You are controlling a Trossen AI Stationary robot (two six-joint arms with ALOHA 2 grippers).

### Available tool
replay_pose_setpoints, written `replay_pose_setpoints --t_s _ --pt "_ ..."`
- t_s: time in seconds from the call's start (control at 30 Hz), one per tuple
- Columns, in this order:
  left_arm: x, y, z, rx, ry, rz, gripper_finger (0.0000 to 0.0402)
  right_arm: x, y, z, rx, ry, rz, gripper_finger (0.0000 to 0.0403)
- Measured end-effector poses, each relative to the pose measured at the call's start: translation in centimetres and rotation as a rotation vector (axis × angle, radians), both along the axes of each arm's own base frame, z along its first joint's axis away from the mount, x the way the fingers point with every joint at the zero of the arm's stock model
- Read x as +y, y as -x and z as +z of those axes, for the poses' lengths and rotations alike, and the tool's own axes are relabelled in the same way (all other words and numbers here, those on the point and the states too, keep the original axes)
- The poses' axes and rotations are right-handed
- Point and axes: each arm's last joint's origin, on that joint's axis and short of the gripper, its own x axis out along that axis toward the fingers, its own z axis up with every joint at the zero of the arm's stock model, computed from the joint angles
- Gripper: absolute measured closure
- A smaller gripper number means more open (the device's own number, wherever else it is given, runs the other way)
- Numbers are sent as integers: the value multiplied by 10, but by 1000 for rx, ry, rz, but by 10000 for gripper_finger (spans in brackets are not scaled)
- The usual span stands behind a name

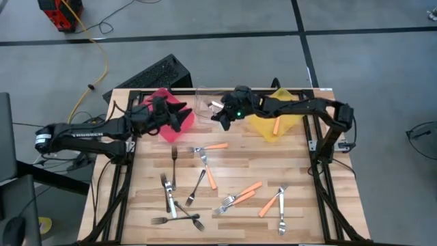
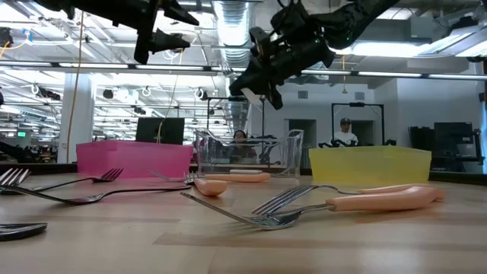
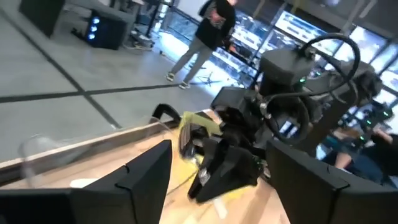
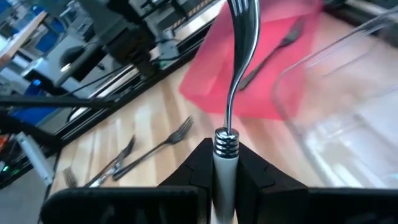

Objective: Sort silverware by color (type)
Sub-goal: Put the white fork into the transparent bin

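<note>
Right claw (image 4: pixel 225 163): clamped on a silver fork (image 4: pixel 239 56), over the far clear bin (image 1: pixel 203 102).
Left claw (image 1: pixel 183 117): over red bin (image 1: pixel 164 130); open, empty.
Done: dark fork in red, orange-handled fork (image 1: pixel 276 126) in yellow bin (image 1: pixel 290 123).
Left: most forks on worktop (image 1: pixel 300 171).

Wooden table (image 1: pixel 307 198) with scattered forks (image 1: pixel 205 184) and three bins (image 1: pixel 218 113).

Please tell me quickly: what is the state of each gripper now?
Left gripper: open, holding nothing, over the red bin.
Right gripper: shut on a silver fork.
</note>
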Motion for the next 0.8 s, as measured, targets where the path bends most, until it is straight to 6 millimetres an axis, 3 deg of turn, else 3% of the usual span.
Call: replay_pose_setpoints --t_s 0.3,0.4,0.57,0.67,0.8 --pt "14 13 -3 57 25 87 166 -34 12 6 74 129 -103 348" --pt "17 15 -4 66 31 98 166 -43 9 18 146 239 -95 348" --pt "23 17 -7 96 44 116 167 -55 0 22 309 333 -27 348" --pt "26 21 -10 126 55 139 167 -64 -5 20 373 372 -1 348" --pt "30 24 -14 154 90 165 167 -75 -14 -1 457 372 27 348"
